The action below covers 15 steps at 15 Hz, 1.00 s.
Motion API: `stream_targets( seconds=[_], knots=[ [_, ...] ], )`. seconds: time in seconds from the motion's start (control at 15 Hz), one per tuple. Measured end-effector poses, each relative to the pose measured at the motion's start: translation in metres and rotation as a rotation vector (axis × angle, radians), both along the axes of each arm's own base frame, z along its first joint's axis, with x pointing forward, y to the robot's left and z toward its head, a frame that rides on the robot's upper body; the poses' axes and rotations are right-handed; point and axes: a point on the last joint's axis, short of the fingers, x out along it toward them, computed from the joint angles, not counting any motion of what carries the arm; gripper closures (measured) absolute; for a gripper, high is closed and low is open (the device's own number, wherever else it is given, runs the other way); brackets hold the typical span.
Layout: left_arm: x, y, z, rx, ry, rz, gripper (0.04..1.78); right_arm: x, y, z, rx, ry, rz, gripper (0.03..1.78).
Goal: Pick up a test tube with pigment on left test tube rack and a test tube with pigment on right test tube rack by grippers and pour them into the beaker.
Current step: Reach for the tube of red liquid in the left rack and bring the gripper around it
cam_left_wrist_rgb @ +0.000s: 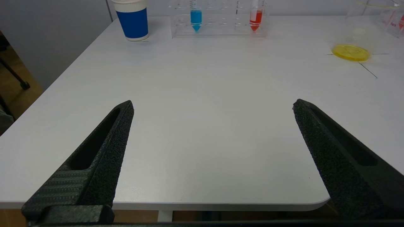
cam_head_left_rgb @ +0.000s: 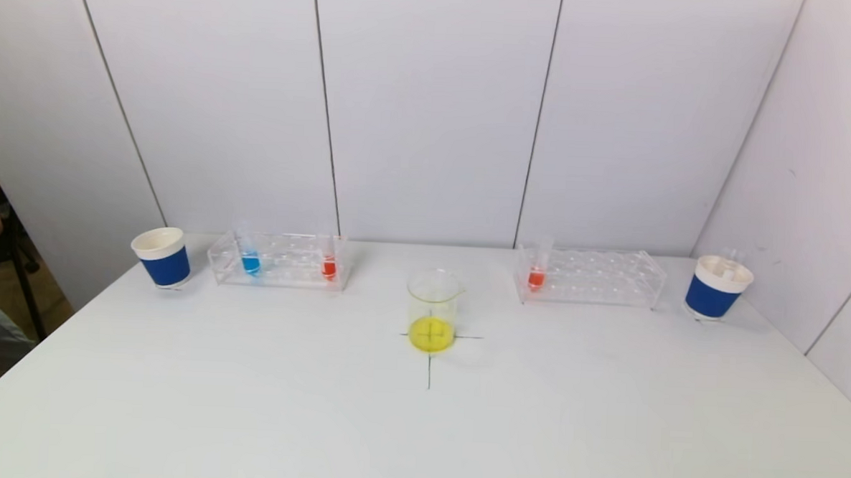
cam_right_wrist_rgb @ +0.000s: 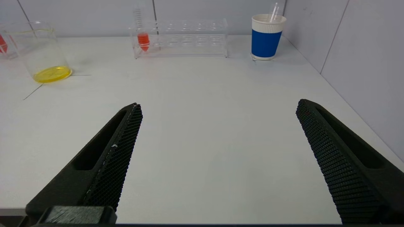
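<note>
Hovering over the near table (cam_head_left_rgb: 245,418) edge, the left gripper (cam_left_wrist_rgb: 213,105) and right gripper (cam_right_wrist_rgb: 219,104) both stand spread wide with nothing between their fingers; neither shows in the head view. Farther out at 12 o'clock sits the beaker (cam_head_left_rgb: 433,311), a yellow pool at its bottom. Beyond it, the left rack (cam_head_left_rgb: 279,260) lies toward 11 o'clock, holding upright a blue tube (cam_head_left_rgb: 250,260) and a red tube (cam_head_left_rgb: 329,263); the right rack (cam_head_left_rgb: 589,276), toward 1 o'clock, holds one red-filled tube (cam_head_left_rgb: 537,272), also upright. Each arm is nearer its own rack. A blue cup (cam_head_left_rgb: 162,256) flanks the left rack, another cup (cam_head_left_rgb: 716,287) the right. Tube rims are hard to make out.
</note>
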Motion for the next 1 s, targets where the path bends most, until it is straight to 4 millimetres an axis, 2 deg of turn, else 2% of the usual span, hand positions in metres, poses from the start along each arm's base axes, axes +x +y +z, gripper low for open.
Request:
stream_targets(
  seconds=[0.4, 0.53, 0.8, 1.0],
  knots=[
    [0.0, 0.0, 0.001, 0.017, 0.001, -0.003, 0.06, 0.0, 0.0, 0.0, 0.0, 0.0, 0.0, 0.04],
    [-0.003, 0.0, 0.009, 0.017, -0.03, -0.012, 0.06, 0.0, 0.0, 0.0, 0.0, 0.0, 0.0, 0.04],
    [-0.017, -0.001, 0.049, 0.019, -0.133, -0.059, 0.06, 0.0, 0.0, 0.0, 0.0, 0.0, 0.0, 0.04],
    [-0.017, -0.001, 0.084, 0.019, -0.148, -0.066, 0.06, 0.0, 0.0, 0.0, 0.0, 0.0, 0.0, 0.04]
  ],
)
